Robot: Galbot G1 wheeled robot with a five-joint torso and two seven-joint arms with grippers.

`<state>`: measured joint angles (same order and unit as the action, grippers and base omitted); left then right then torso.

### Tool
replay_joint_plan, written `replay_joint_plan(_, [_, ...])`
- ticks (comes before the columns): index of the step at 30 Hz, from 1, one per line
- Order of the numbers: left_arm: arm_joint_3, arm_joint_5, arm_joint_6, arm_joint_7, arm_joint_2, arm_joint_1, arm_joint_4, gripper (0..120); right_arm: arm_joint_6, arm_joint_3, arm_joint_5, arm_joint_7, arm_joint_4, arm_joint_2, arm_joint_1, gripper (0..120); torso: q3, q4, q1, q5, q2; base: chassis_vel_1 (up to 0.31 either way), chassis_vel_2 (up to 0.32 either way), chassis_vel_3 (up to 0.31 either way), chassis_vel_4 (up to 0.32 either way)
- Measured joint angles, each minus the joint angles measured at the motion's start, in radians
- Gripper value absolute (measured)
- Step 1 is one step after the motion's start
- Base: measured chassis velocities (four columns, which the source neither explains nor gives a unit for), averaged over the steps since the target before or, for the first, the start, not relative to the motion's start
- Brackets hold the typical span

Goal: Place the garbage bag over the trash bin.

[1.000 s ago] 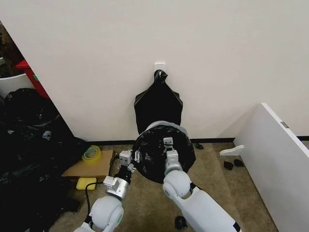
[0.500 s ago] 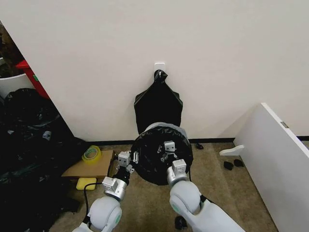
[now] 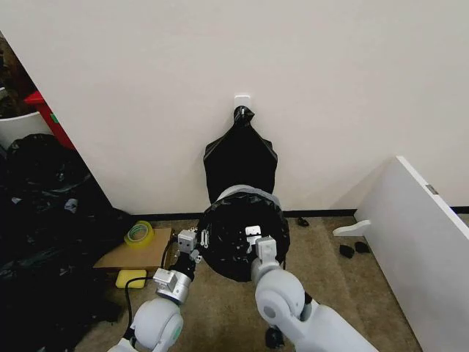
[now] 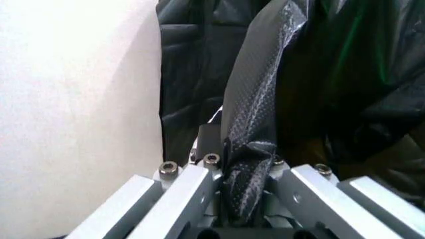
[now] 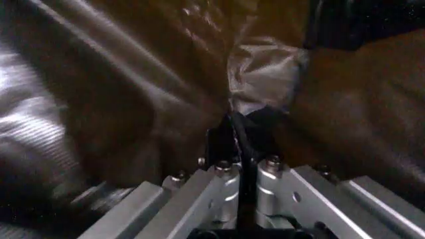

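Against a plain cream wall, on a brownish floor, the garbage bag (image 3: 238, 231) is stretched open in a round mouth over the trash bin (image 3: 245, 192), whose pale rim peeks out at the far side. At the bag's left edge the left gripper (image 3: 198, 243) is pinched on a fold of plastic, as the left wrist view makes clear (image 4: 247, 199). Inside the mouth, the right gripper (image 3: 255, 236) has its jaws together on a thin fold (image 5: 239, 149). Behind, a black bag bundle (image 3: 239, 158) hangs from a white hook (image 3: 242, 100).
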<state>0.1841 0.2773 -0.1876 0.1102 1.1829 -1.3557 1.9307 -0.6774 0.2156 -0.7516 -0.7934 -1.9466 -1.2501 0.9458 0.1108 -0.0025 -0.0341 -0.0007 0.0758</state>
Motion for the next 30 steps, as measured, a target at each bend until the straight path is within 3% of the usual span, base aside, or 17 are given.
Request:
replay_joint_plan(12, [-0.009,0.007,0.004,0.002,0.003,-0.001,0.02,0,0.082,-0.002,0.125,0.089,0.185,-0.04,-0.075,0,0.0,0.0,0.0,0.0001,0.0,0.0,0.0,0.0,0.0])
replay_joint_plan(15, [-0.013,0.009,0.004,0.003,0.003,-0.001,0.025,0,0.169,-0.016,0.183,0.137,0.198,-0.041,-0.075,0,0.0,-0.0001,0.0,0.0001,0.0,0.0,0.0,0.0,0.0])
replay_joint_plan(17, [-0.012,0.01,0.004,0.002,0.001,0.0,0.025,0,0.227,-0.021,0.213,0.17,0.175,-0.035,-0.064,0,0.0,0.0,0.0,0.0,0.0,0.0,0.0,0.0,0.0])
replay_joint_plan(23, [-0.005,0.015,0.004,0.002,-0.002,0.004,0.021,0,0.251,-0.011,0.219,0.178,0.071,0.01,0.0,0,0.0,-0.0001,0.0,0.0,0.0,0.0,0.0,0.0,0.0])
replay_joint_plan(30, [-0.003,0.015,0.001,0.003,-0.005,0.01,0.01,0,0.172,-0.002,0.115,0.125,-0.059,0.062,0.075,0,0.0,-0.0002,0.0,0.0001,0.0,0.0,0.0,0.0,0.0])
